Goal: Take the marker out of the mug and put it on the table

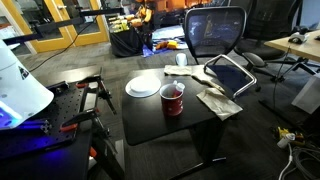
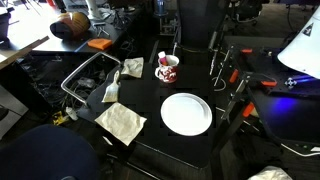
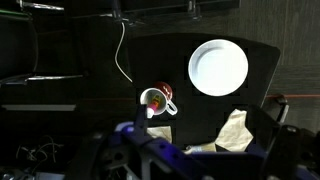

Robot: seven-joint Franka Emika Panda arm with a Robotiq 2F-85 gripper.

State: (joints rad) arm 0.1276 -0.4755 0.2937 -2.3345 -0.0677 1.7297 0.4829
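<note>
The red mug [image 1: 172, 100] stands upright on the black table [image 1: 148, 118], next to the white plate. In both exterior views the red and white marker [image 1: 170, 91] stands inside the mug [image 2: 166, 69], its tip [image 2: 165, 60] just above the rim. The wrist view looks down on the mug [image 3: 156, 100] with the marker [image 3: 154, 104] in it, on the table top [image 3: 205, 110]. My gripper [image 3: 204, 140] shows only as dark blurred fingers at the bottom of the wrist view, spread wide, empty, well above the table. It is out of both exterior views.
A white plate [image 1: 143, 86] [image 2: 186, 113] [image 3: 218, 67] lies beside the mug. Crumpled napkins [image 1: 218, 102] [image 2: 120, 122] [image 3: 236, 132] and a paintbrush sit along one table edge. An office chair [image 1: 215, 30] stands behind.
</note>
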